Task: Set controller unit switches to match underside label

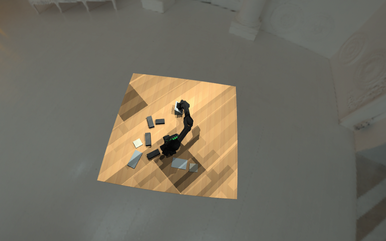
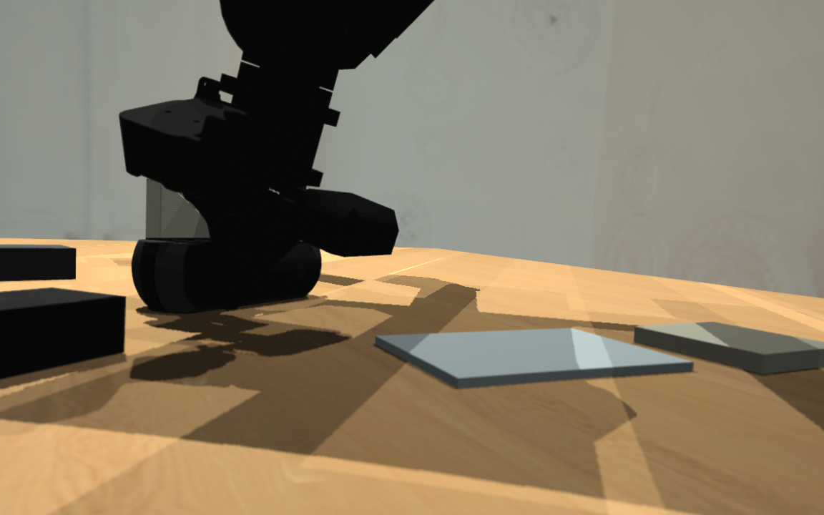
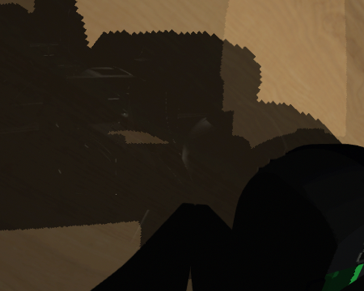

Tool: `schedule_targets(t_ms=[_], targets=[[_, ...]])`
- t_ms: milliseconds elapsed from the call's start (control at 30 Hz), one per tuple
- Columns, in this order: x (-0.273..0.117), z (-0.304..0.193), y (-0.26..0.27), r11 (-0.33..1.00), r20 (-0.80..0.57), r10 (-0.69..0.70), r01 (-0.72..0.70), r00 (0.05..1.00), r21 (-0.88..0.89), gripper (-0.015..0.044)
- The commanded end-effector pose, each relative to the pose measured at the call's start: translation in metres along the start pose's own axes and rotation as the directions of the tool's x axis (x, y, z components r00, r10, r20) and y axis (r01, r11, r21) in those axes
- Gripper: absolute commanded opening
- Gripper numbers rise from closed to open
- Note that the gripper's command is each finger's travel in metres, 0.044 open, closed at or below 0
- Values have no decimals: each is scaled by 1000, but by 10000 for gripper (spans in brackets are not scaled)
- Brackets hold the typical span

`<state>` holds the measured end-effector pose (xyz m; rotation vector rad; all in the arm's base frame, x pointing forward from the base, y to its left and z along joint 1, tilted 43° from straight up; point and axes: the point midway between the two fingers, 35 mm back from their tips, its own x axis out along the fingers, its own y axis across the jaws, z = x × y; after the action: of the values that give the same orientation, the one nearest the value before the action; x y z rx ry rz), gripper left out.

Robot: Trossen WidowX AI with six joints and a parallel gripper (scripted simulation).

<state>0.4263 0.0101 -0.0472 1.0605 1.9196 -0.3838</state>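
Fingers: we find them closed together, with nothing held between them; the gripper points down at the unit.
Contact: we cannot tell whether the tips touch a switch; in the exterior view black merges with black.
Controller unit: we see the dark grey controller unit directly under the gripper, sitting on its base on the bench.
Switches: several green ends show from above and one at the edge of the wrist view, beside the ON lettering; the full row of six is not readable.
Label: it faces down, so we can verify no setting against it.
Step in hand: in our judgement, pressing a rocker with the closed tips.
Done: the upright seating, as far as we see; correct switches, unconfirmed.
Outstanding: any remaining presses, then withdrawal of the arm, which is not yet away.
Neighbours: a dark block lies near the unit, with a grey-blue plate and a pale square block on another side.
Farther off: a pale wedge stands by the arm's far end.
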Motion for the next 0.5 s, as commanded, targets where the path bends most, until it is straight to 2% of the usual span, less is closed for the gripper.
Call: schedule_targets(t_ms=[0, 467], targets=[[1, 0, -2, 1000, 1, -2, 2, 1000, -3, 0], [3, 0, -11, 1000, 1, -2, 2, 1000, -3, 0]])
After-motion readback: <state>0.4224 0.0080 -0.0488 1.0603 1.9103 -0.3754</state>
